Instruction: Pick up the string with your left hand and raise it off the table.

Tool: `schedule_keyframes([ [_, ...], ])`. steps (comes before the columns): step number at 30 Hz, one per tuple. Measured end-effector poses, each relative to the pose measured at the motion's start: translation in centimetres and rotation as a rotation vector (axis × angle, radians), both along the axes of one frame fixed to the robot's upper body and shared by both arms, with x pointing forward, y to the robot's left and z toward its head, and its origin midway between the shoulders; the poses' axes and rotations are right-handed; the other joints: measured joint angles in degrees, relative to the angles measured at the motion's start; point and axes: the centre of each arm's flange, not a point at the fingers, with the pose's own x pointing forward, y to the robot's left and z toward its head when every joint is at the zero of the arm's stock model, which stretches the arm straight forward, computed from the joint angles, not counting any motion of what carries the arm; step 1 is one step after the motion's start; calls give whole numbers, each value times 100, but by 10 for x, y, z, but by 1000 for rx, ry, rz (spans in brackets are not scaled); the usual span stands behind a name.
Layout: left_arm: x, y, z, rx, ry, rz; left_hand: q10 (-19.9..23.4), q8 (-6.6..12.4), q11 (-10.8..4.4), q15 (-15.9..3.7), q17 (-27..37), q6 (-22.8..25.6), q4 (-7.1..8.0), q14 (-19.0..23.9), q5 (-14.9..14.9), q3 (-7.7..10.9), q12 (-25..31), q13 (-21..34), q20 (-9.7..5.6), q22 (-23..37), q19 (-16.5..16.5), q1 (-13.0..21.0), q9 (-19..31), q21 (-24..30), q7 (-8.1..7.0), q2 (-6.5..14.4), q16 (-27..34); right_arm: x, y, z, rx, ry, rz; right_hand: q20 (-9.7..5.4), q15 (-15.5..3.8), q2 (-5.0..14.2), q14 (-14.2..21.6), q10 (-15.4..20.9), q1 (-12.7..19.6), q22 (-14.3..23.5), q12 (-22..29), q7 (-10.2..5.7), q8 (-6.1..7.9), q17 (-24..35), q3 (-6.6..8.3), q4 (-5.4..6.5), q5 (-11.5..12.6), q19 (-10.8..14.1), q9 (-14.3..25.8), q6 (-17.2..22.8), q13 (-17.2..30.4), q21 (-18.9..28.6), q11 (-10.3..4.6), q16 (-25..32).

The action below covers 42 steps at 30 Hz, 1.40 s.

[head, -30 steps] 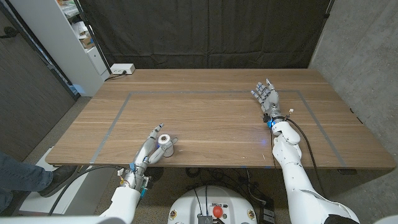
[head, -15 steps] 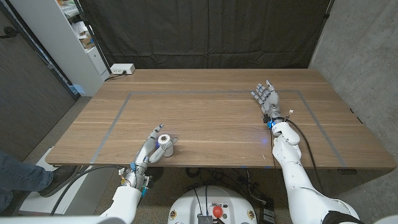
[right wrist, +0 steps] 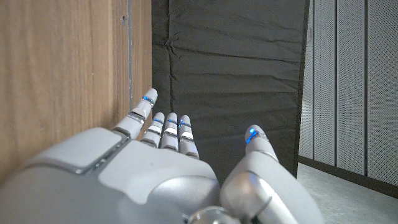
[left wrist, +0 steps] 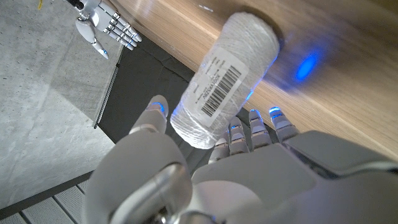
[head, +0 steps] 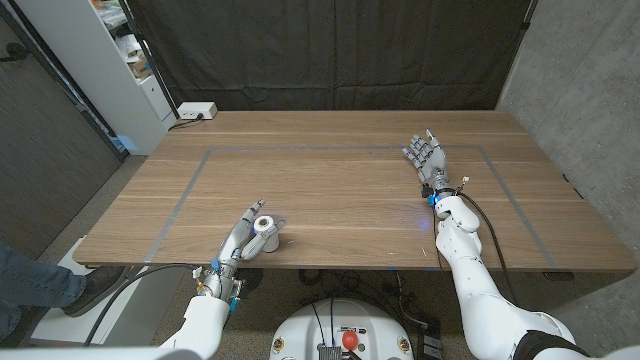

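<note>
Left arm: it comes in from the bottom left corner of the head view and reaches forward over the near edge of the table [head: 330,160].
Left hand [head: 243,238]: it is at the string, near the front edge of the table. In the left wrist view the hand [left wrist: 205,180] has its thumb on one side of the spool and its other fingers [left wrist: 252,121] on the other side, but it is open and does not grip the spool.
String [head: 263,228]: a white spool of string with a barcode label [left wrist: 221,78], standing upright on the table at the left hand.
Right arm: it is stretched forward on the right side of the table, well apart from the string.
Right hand [head: 425,155]: it holds nothing, and the fingers [right wrist: 168,127] are straight and a little spread, pointing to the far side of the table. The right wrist view shows the hand [right wrist: 168,168] with the palm upright beside the wood.
</note>
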Motion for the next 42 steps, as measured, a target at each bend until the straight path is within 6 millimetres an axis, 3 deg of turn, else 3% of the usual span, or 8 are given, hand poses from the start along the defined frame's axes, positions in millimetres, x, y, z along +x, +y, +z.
schedule_keyframes([
  [10,7,-1,3,14,26,-6,315,48,-21,-68,53,234,0,394,-46,4,148,55,15,56,685,345,30,265,-40,59,101,1,-3,-2,18,-2,0,0,-31,0,31,31,0,0,0,-32,0,0,0,0,0,0,0,32,0,0,-31,0],
  [20,9,-4,11,26,32,1,951,268,-207,-283,181,930,-1,1166,-13,80,437,209,29,83,1514,931,83,572,-205,286,443,1,-4,-4,39,-7,3,21,-10,0,52,30,0,0,0,-32,0,0,0,0,0,21,0,32,0,-45,-31,45],
  [31,9,-6,15,24,24,21,1687,544,-631,-541,565,1664,-13,2027,141,8,867,563,22,133,2250,1580,209,910,-330,587,1074,1,-5,-8,54,-7,9,42,-10,0,52,30,0,0,0,-63,0,0,1,0,0,41,0,63,0,-68,-31,45],
  [42,10,-15,18,16,11,29,2254,872,-942,-734,1135,2346,-69,2573,311,-151,1322,1081,11,163,2581,2349,347,1191,-381,744,1769,0,-7,-10,56,-11,10,41,-40,0,82,51,0,0,0,-62,0,0,-16,-16,0,41,0,62,0,-88,-9,45],
])
